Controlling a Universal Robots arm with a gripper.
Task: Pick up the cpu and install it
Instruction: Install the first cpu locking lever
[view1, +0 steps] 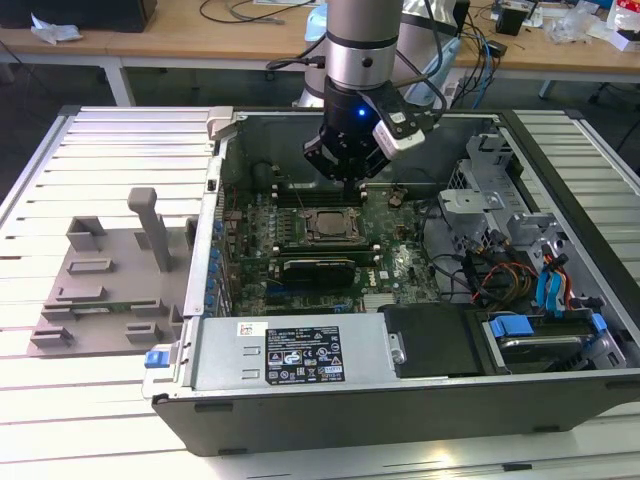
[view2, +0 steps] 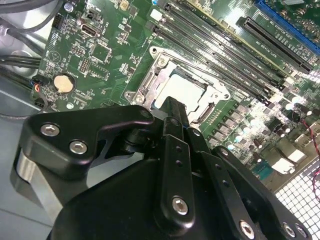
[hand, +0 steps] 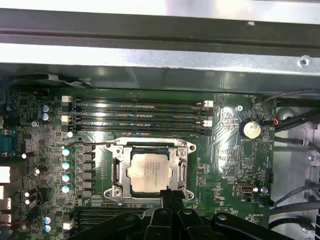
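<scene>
The cpu (hand: 151, 173) sits inside the socket frame (hand: 118, 170) on the motherboard (hand: 225, 165), mid-case in the exterior view — placement looks done. Gripper (hand: 168, 196) hovers just above the socket's edge, fingers together, holding nothing. Socket retention still looks unlatched — hard to confirm.

Exterior view looks down from afar; both wrist views sit close above the motherboard (hand: 220, 160), sharing its socket (view2: 180, 92).

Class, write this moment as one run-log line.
cpu: seated in motherboard socket | gripper: over socket edge, fingers together, holding nothing | stage: placed
</scene>
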